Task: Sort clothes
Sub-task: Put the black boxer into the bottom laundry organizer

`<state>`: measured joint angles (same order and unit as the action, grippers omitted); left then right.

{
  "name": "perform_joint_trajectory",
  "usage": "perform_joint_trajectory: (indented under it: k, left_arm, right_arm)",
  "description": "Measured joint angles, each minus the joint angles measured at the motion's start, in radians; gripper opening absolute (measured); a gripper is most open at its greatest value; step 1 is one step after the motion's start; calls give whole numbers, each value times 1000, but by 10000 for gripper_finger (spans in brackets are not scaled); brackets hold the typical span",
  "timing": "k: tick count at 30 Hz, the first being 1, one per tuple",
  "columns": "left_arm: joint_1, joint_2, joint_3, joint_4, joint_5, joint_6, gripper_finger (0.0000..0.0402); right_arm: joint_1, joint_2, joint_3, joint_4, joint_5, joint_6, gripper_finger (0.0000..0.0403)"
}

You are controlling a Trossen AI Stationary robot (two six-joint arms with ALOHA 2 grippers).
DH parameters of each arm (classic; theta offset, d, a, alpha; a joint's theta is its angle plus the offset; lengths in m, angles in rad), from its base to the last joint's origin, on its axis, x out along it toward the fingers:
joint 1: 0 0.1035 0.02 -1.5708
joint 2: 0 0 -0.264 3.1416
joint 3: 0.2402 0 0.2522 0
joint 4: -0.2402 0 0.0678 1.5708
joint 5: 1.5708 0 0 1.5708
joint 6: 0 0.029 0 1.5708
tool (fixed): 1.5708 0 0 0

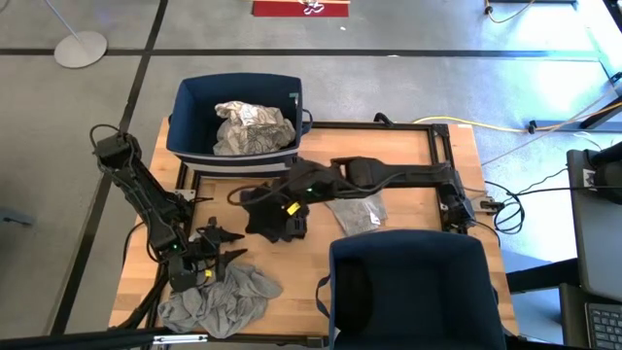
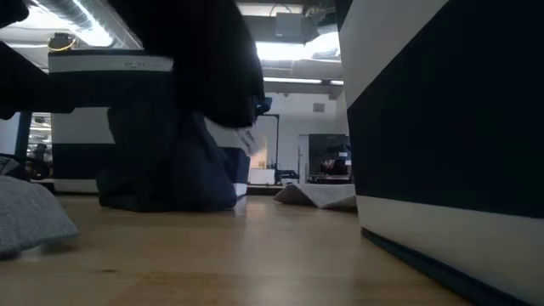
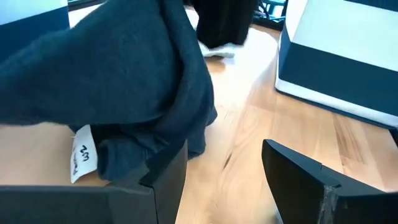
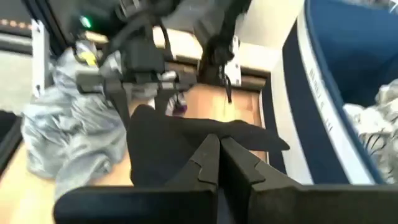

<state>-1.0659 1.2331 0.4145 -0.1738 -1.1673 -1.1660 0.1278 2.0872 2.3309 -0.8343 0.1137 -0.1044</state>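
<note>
Right gripper (image 1: 284, 212): over mid-surface, fingers (image 4: 205, 163) pressed together on the black garment (image 1: 275, 216), which hangs down with its lower part on the wood.
Left gripper (image 1: 216, 255): at the near-left part of the surface, fingers (image 3: 301, 180) seen spread apart in the left wrist view; a dark navy garment (image 3: 124, 81) with a white tag (image 3: 83, 154) is beyond the fingers, a grip cannot be confirmed.
Grey garment (image 1: 219, 299): lying crumpled at the near-left edge, just beside the left gripper.
Patterned garment (image 1: 253, 128): inside the far bin (image 1: 185, 107).
Grey speckled piece (image 1: 358, 215): flat on the surface, under the right arm, between the black garment and the near bin (image 1: 408, 255).
Obstruction: the near bin fills the right of the low view (image 2: 442, 110); the hanging black garment (image 2: 183, 127) blocks the left-centre there.
View differences: far bin contents shown only from above and in the right wrist view (image 4: 379, 118); the tag only in the left wrist view.
Surface (image 1: 408, 160): light wood, dark frame along the far edge.
Room: grey floor with dark lines, yellow cable (image 1: 505, 124) at the right.
</note>
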Motion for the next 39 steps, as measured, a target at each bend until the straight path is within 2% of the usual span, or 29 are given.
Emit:
perform_joint_trajectory:
  k: [5,11,16,24,29,35,39]
  left_arm:
    - [0,0,0,-3,0,0,198]
    - [0,1,0,-4,1,1,198]
    - [0,1,0,-3,2,1,198]
    - [0,1,0,-3,7,5,198]
    - [0,1,0,-3,7,10,198]
    - [0,1,0,-3,7,13,198]
    - [0,1,0,-3,7,13,198]
  right_arm:
    - [18,-37,19,12,0,7,9]
    - [35,-140,21,-24,13,104,9]
    - [81,-238,21,-105,104,176,10]
    - [217,-388,21,-216,263,332,10]
    - [329,-444,21,-218,279,455,10]
    - [468,-451,21,-256,279,558,10]
    - [539,-451,21,-318,350,675,10]
